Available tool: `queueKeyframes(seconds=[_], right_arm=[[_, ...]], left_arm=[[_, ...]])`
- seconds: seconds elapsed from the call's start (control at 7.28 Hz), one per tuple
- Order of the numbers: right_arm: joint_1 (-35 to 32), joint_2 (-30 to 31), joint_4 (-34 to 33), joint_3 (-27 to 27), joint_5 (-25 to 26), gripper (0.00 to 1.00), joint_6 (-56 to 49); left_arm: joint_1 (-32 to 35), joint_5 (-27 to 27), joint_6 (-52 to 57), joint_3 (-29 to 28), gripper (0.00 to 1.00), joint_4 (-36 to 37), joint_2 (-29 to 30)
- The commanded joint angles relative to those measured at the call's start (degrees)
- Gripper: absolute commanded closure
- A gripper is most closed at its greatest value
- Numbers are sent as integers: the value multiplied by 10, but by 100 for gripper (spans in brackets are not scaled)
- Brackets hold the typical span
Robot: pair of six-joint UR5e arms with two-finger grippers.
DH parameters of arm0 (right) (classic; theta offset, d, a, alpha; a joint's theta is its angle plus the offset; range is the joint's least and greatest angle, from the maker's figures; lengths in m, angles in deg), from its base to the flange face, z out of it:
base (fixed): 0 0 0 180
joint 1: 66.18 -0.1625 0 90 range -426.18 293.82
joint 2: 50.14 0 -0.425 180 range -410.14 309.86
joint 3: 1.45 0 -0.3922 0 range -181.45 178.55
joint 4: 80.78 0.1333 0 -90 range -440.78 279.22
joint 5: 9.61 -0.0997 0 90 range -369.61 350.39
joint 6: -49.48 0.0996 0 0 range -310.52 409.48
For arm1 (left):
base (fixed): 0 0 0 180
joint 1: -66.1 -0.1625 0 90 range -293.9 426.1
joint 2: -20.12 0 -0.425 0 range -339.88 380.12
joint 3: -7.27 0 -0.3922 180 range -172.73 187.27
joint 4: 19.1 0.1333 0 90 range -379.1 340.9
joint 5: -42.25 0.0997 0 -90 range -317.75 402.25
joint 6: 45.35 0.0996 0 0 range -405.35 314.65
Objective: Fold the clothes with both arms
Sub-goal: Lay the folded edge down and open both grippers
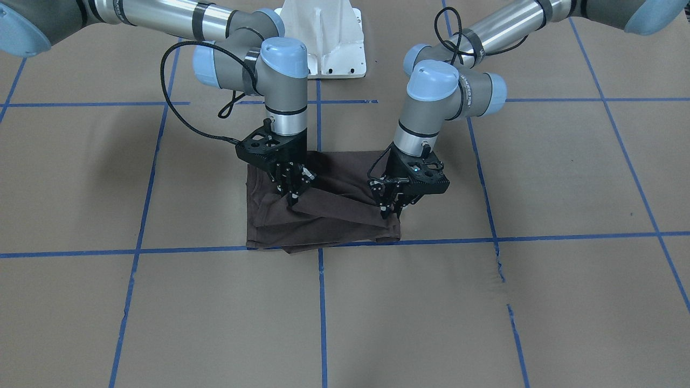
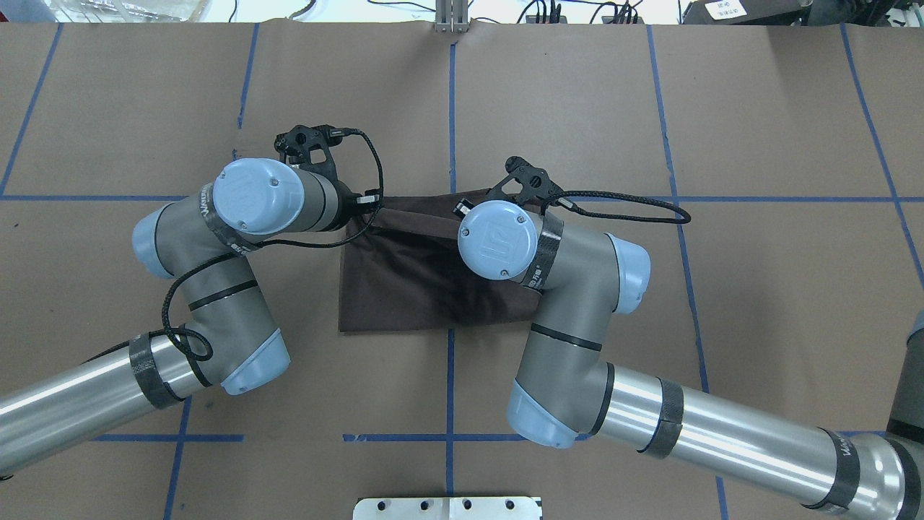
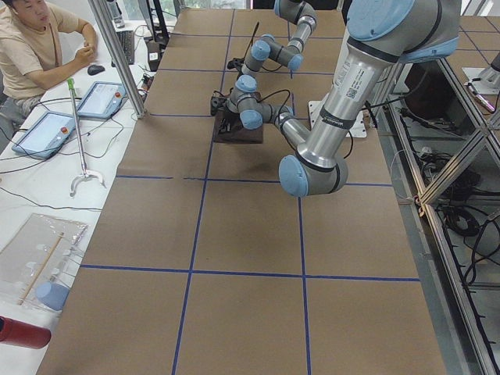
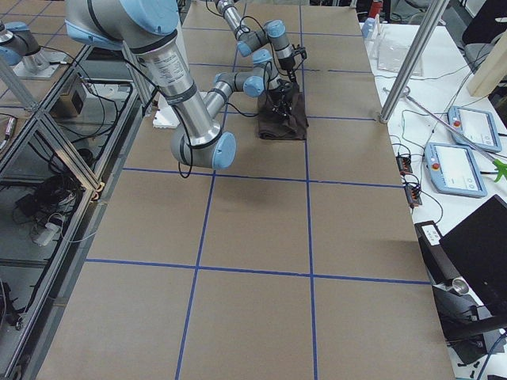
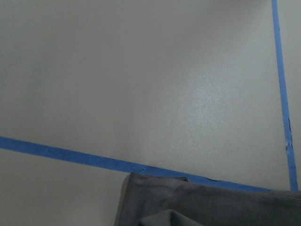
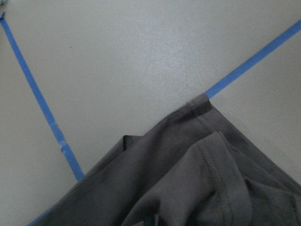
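Note:
The dark brown T-shirt lies folded into a rough rectangle on the brown paper at the table's middle; it also shows in the overhead view. My left gripper points down at the shirt's edge on the view's right and is opening to let go of the fabric. My right gripper is starting to open at the fabric near the other side. A raised fold runs between them. In the overhead view both wrists hide the fingers. The wrist views show only shirt edges, no fingers.
Blue tape lines mark a grid on the paper. The white pedestal base stands behind the shirt. An operator sits beyond the table's far edge, with tablets and a pole beside him.

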Motion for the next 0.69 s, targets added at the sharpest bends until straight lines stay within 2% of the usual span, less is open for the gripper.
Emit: queueKeyframes(seconds=[0.0,0.27,0.55], right_arm=[[-3,-14,-1,1,-9,0,-59],[31,-19,-2,-3,-2,0,-102],[46,-18,-2,-20,1,0,-196]], left_arm=[[52,-79,102,39,0,3,-22],[58,-84,118,44,0,1,-35],[58,-84,116,44,0,1,-34]])
